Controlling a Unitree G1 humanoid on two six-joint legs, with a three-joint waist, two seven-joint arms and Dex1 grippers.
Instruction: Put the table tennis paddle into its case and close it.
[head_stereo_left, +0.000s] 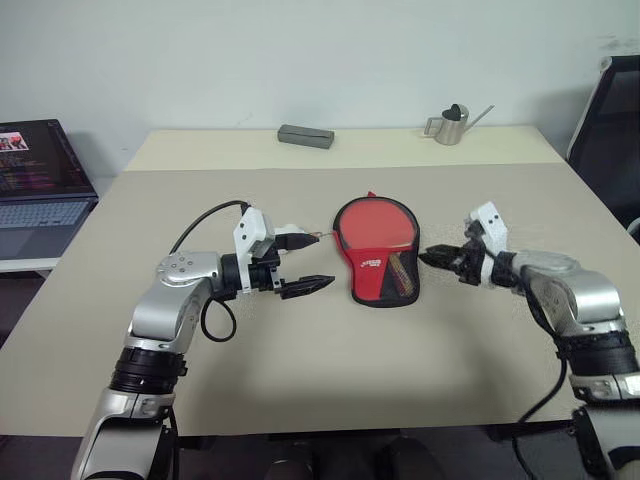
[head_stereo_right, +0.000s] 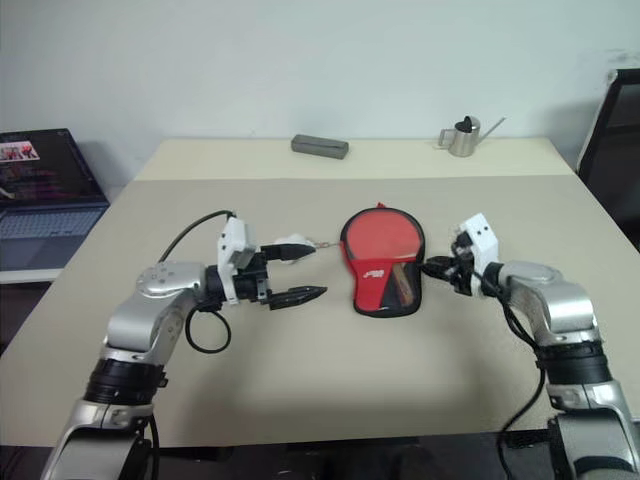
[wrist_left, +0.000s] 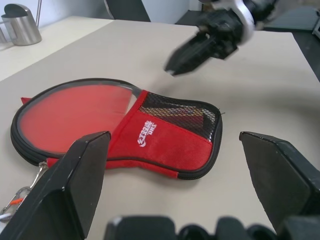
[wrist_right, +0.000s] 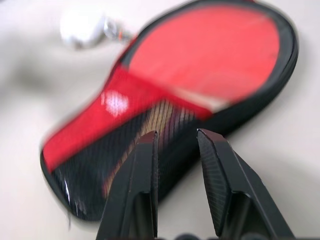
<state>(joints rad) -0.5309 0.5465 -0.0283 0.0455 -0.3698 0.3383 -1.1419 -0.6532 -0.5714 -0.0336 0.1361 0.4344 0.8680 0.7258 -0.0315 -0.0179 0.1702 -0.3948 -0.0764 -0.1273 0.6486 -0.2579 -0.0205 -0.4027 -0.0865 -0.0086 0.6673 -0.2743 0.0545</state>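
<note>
A beige table (head_stereo_left: 300, 380) carries a small grey block (head_stereo_left: 305, 136) and a metal watering can (head_stereo_left: 452, 124) – both near its far edge, well apart. An open laptop (head_stereo_left: 40, 180) stands beside the table.

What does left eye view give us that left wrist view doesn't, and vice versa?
Left eye alone: the grey block at the table's far edge, the laptop off to the left, and the whole left claw, open. Left wrist alone: the white logo and mesh pocket up close. Both: the case with the paddle in it, the right claw, the metal can.
</note>
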